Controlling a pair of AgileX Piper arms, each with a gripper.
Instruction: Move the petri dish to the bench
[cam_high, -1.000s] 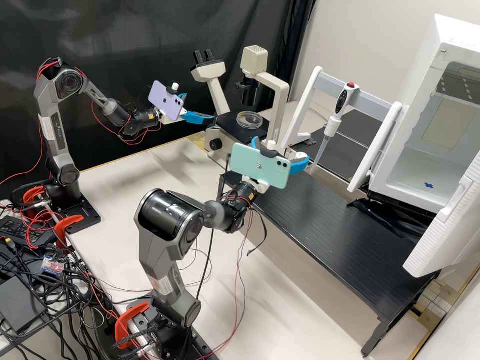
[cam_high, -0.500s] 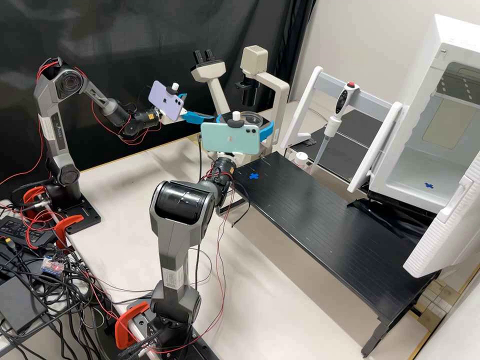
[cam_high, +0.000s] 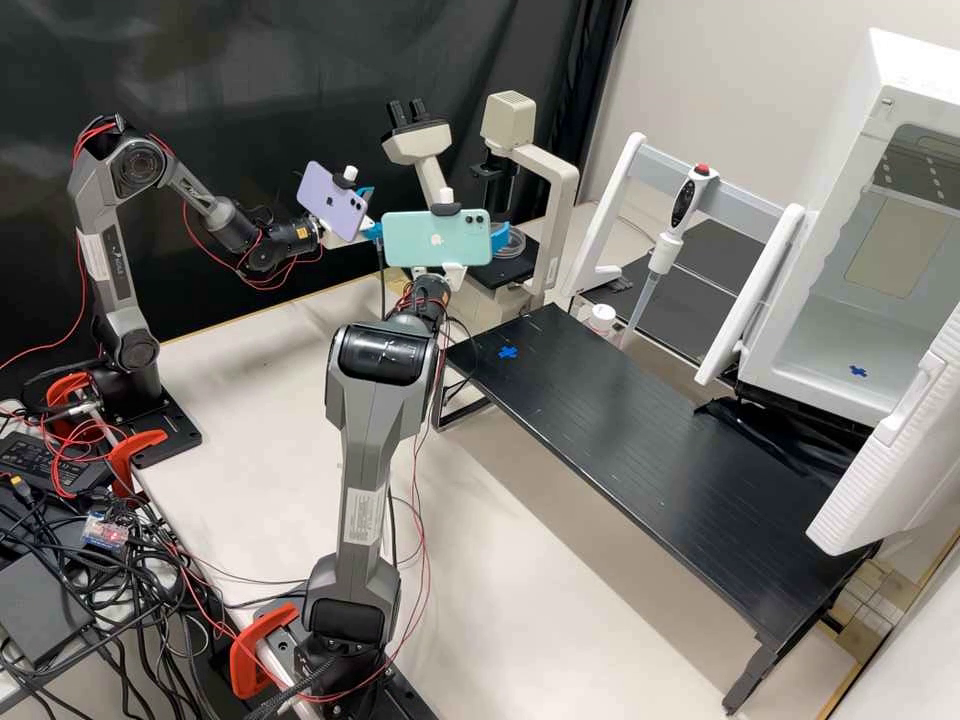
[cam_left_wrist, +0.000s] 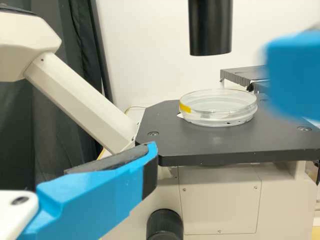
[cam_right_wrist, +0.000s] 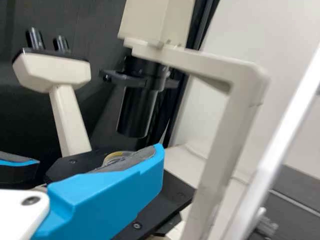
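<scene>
One clear, round petri dish (cam_left_wrist: 218, 116) lies flat on the black stage (cam_left_wrist: 200, 145) of the microscope (cam_left_wrist: 215, 197), towards the far side of the scene, below a dark cylinder (cam_left_wrist: 210, 30). Its wall is shallow, glassy and see-through, with a bright yellow mark (cam_left_wrist: 185, 107) on the side. The left gripper (cam_high: 388, 208), on the far left, stands open. Nearer the dish, the right gripper (cam_high: 499, 237) is open too, one blue finger (cam_right_wrist: 107, 195) partly hiding the dish in the right wrist view.
</scene>
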